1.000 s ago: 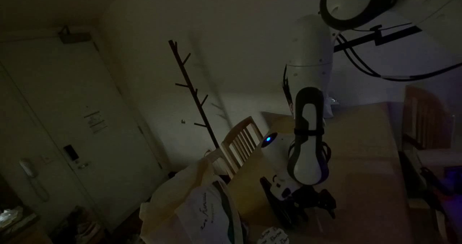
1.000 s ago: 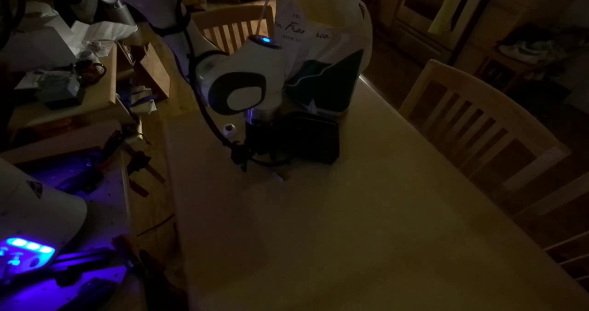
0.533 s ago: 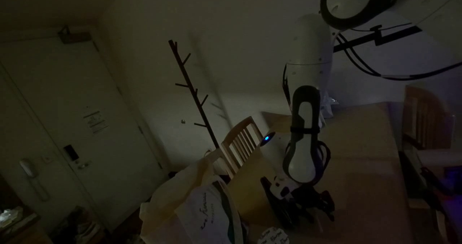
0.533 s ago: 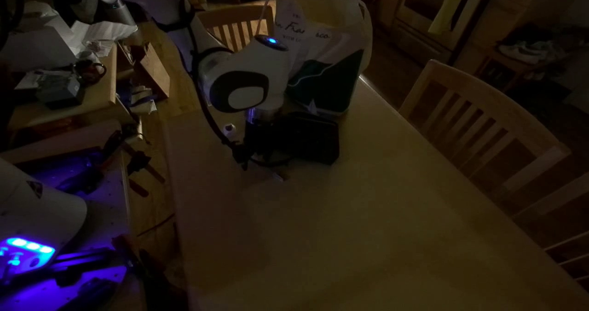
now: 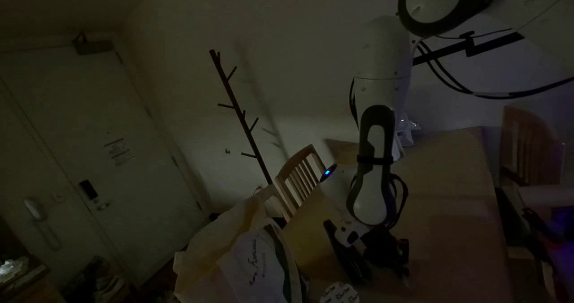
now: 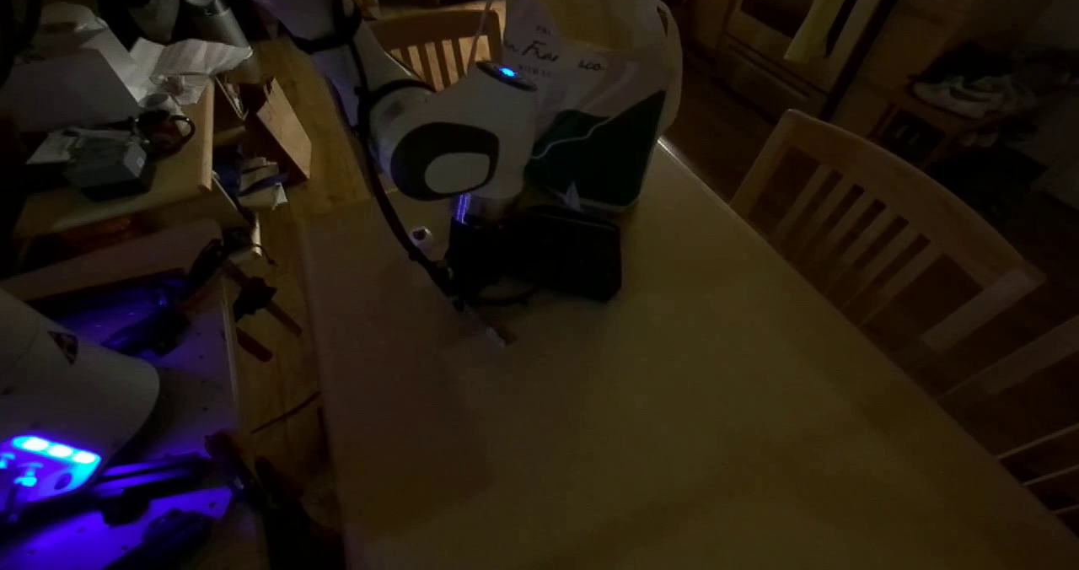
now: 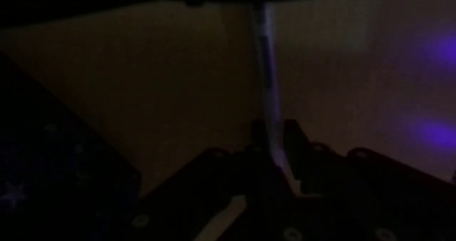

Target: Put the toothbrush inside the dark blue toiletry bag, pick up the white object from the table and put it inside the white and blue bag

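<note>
A pale, slim toothbrush (image 7: 269, 70) runs upright through the middle of the wrist view, its lower end pinched by my gripper (image 7: 275, 134). Both fingers press close on its sides. Seen from outside, the gripper (image 5: 403, 269) is low over the table, and one end of the toothbrush (image 6: 499, 336) pokes out at the tabletop. The dark blue toiletry bag (image 6: 582, 254) stands right beside the gripper; its star-dotted side (image 7: 53, 162) fills the left of the wrist view. The small white object (image 5: 339, 292) sits near the white and blue bag (image 5: 264, 267), which stands upright and tall.
The wooden table (image 6: 674, 401) carries all of this. Clear plastic wrapping (image 5: 406, 132) lies at its far end in an exterior view. Chairs (image 6: 885, 241) line the sides, and a side desk with boxes (image 6: 110, 161) is close by. The room is very dark.
My gripper's fingers have come together on the toothbrush. The arm has shifted slightly, and the toothbrush's visible end has moved a little. The bags have stayed put.
</note>
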Robot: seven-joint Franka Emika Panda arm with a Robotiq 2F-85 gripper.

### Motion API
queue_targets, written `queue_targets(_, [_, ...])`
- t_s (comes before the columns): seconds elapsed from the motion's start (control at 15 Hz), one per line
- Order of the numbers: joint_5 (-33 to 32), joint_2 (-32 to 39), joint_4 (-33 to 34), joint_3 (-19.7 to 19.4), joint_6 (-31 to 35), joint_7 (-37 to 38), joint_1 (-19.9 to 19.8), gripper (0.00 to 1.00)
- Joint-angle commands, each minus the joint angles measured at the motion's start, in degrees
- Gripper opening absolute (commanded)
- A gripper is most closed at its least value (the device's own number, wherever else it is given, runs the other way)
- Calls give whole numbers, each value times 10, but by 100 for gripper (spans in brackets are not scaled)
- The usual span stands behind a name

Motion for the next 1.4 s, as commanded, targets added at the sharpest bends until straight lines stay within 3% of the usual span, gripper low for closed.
queue_targets(0.0, [5, -20, -1, -9, -41, -6, 9, 0])
queue_targets(0.67, [-94, -108, 16, -71, -176, 41, 72, 3])
queue_targets(1.07, [-213, -136, 52, -73, -138, 13, 92, 3])
queue_targets(1.33, [-252, -130, 95, -65, -117, -20, 95, 3])
